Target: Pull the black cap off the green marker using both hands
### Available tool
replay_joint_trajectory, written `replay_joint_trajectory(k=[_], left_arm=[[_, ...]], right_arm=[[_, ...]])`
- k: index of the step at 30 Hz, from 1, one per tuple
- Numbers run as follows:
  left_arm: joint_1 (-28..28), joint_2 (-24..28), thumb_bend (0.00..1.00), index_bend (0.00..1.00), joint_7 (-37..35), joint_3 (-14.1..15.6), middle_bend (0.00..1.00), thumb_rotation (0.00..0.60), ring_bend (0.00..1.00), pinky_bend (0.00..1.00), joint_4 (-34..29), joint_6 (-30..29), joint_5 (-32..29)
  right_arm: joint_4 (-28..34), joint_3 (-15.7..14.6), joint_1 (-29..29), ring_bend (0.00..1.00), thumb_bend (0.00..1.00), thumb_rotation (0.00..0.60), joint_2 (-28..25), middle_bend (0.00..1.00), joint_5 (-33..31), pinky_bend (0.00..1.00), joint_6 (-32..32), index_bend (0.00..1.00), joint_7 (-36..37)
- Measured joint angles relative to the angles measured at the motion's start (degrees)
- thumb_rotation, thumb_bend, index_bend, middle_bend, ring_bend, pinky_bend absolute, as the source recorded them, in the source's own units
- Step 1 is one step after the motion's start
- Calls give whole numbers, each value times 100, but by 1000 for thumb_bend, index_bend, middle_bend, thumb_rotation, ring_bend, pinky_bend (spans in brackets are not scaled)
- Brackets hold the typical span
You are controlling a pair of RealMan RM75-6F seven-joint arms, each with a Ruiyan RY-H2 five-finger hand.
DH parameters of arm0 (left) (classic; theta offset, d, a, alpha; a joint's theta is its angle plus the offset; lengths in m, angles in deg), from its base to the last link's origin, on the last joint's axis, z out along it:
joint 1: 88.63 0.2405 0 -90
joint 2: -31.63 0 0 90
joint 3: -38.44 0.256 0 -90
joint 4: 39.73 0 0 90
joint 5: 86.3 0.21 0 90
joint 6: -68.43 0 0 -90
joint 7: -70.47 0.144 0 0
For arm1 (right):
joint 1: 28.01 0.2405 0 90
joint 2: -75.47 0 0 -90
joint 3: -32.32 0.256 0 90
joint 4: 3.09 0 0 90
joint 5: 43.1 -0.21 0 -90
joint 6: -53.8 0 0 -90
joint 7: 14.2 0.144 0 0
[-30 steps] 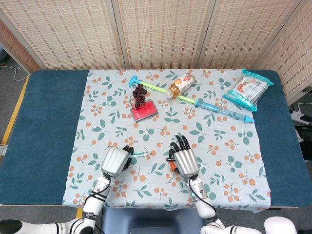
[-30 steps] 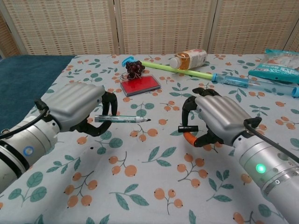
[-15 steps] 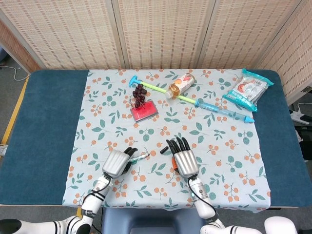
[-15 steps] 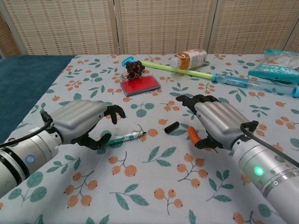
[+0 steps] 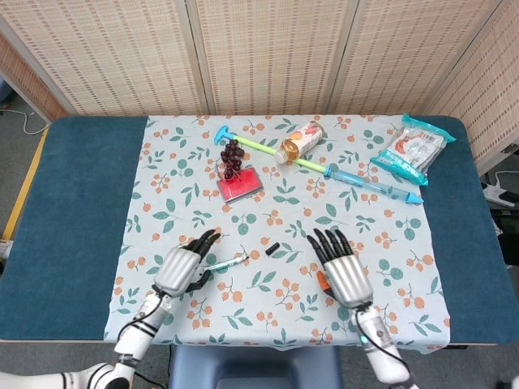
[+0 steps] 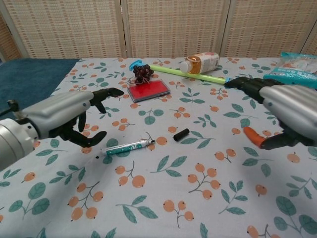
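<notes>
Here we see the green marker [image 6: 127,147] lying uncapped on the table [image 5: 73,203], its tip pointing toward the black cap [image 6: 181,134], which rests a short way off on the patterned cloth [image 5: 373,235]. The left hand [image 6: 64,113] hangs above and just left of the marker, fingers [image 6: 106,93] spread and holding nothing. The right hand [image 6: 287,109] hovers well to the right of the cap, its fingers likewise extended and empty; a small orange object [image 6: 251,135] sits under its palm, though we cannot tell whether it is part of the hand or a separate item.

We judge the pulling step complete, since cap and marker lie apart with neither in a grasp. What remains, in our reading, is only to draw both hands clear of the two pieces; that calls for lifting away without brushing the marker, which could roll.

The cloth, printed with leaves and orange berries, covers the middle of a dark blue table. At the far side lie a red pad [image 5: 240,185] with a dark bunch of grapes [image 5: 232,156] touching it, a tipped bottle [image 5: 299,143], a long green-and-blue stick toy [image 5: 324,168] and a snack packet [image 5: 413,149]. Woven screens [image 5: 268,49] close off the room behind.
</notes>
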Motion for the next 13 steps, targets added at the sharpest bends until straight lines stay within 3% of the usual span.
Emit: replay_joint_trajectory(k=[5, 9, 13], left_arm=[[786, 1153, 422, 5, -1138, 503, 0, 600, 0, 103, -279, -1007, 881], [1544, 1417, 403, 7, -1619, 708, 0, 600, 0, 99, 16, -2120, 1093], [1907, 1645, 404, 0, -2309, 811, 0, 600, 0, 99, 273, -2586, 1199]], right_arm=[[360, -498, -801, 0, 306, 600, -1482, 0, 446, 0, -1160, 0, 335], [131, -602, -1347, 0, 270, 600, -1878, 0, 513, 0, -2101, 0, 1181], [-23, -627, -1727, 0, 252, 600, -2315, 0, 546, 0, -2276, 0, 1880]])
